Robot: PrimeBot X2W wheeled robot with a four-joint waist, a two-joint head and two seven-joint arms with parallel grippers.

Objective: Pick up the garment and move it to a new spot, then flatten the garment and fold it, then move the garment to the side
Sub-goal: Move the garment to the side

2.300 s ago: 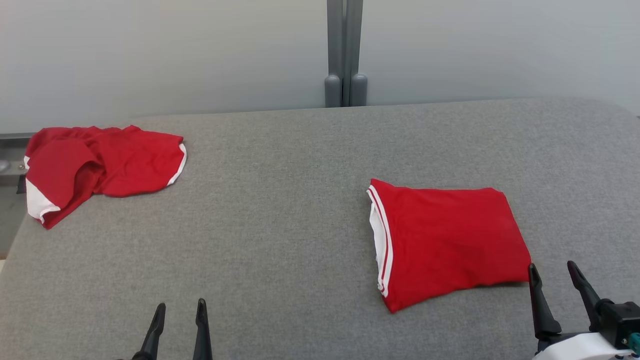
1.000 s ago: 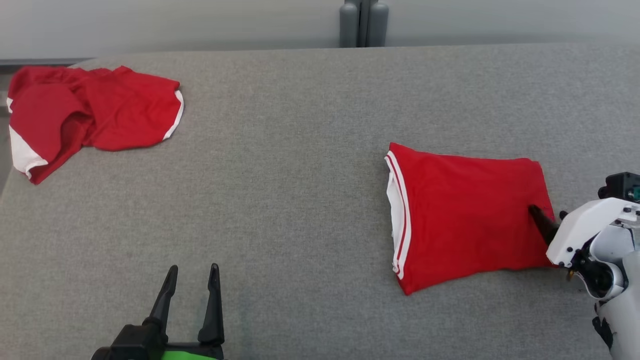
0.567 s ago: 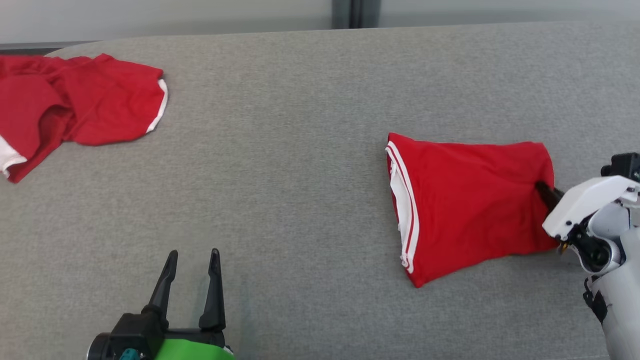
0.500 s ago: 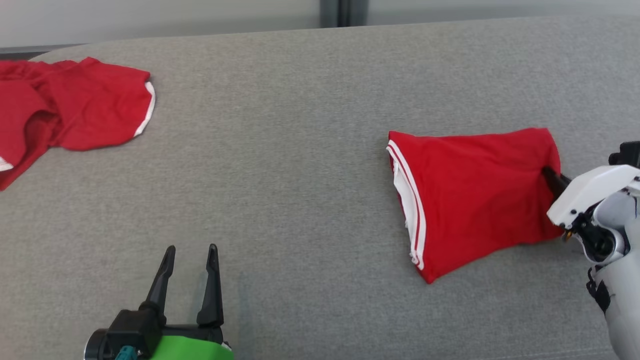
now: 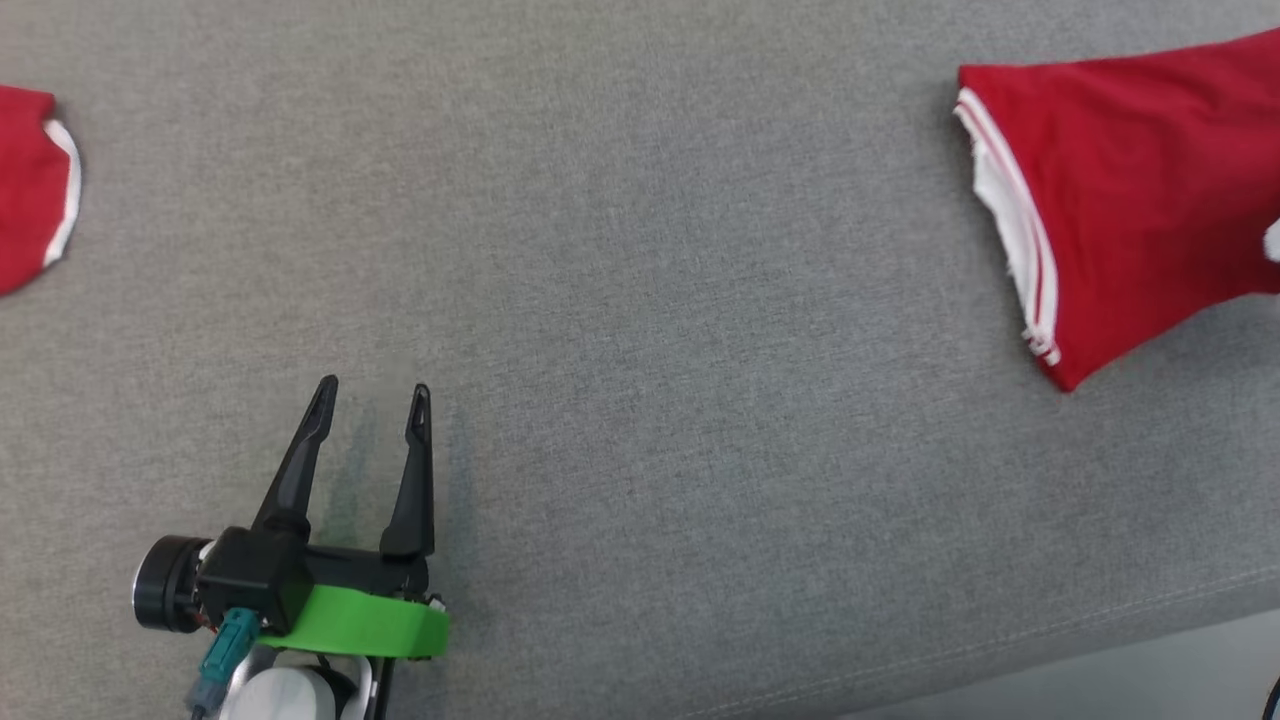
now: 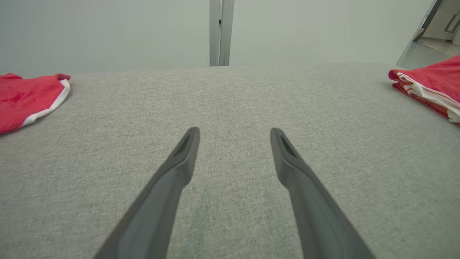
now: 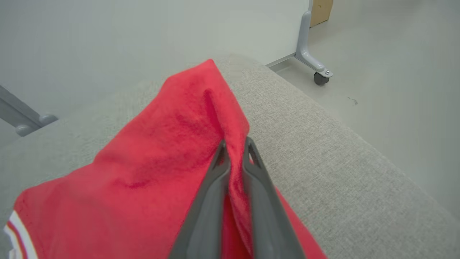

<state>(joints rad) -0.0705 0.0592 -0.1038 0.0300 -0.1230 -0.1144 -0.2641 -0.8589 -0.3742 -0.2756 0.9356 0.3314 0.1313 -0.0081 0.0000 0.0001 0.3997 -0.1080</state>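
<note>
The folded red garment (image 5: 1130, 200) with white stripes lies at the upper right of the grey table in the head view, running off the frame's right edge. In the right wrist view my right gripper (image 7: 235, 149) is shut on a raised ridge of the garment (image 7: 172, 151) near the table's right end. The garment's striped edge (image 6: 431, 90) shows at the right of the left wrist view. My left gripper (image 5: 370, 400) hovers open over bare table at the lower left, holding nothing, far from the garment.
A second red garment (image 5: 30, 190) with white trim lies at the table's far left, its edge (image 6: 28, 97) also in the left wrist view. The table's front edge (image 5: 1000, 650) runs along the lower right. A wheeled partition foot (image 7: 312, 64) stands on the floor beyond the table.
My right gripper closed on the garment's right edge and has pulled it rightward and lifted a ridge. The head camera tilted down. The left gripper stays open.
</note>
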